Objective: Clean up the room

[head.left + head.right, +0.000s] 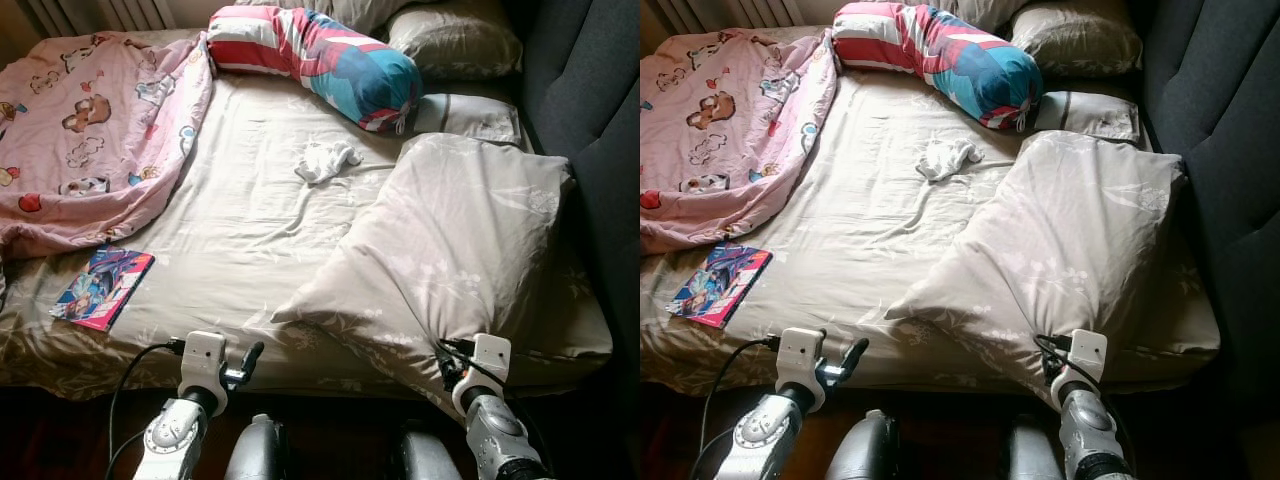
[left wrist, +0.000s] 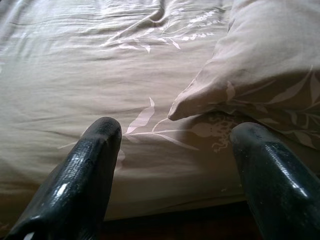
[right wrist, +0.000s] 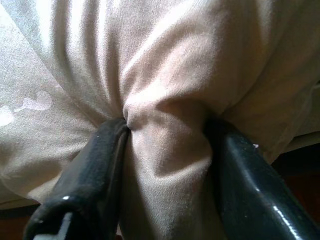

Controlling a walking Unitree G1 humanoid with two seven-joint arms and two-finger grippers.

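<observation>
My right gripper [image 3: 167, 135] pinched the near corner of a large beige pillow [image 1: 460, 240] lying on the bed's [image 1: 250, 230] right side. My left gripper [image 2: 175, 145] hovered spread apart at the mattress edge.

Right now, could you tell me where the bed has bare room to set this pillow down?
The widest bare sheet lies mid-bed, bordered by the pink blanket, the comic book, the white cloth and the big pillow that the right gripper pinches. The headboard end is crowded: striped bolster and stacked pillows.
</observation>
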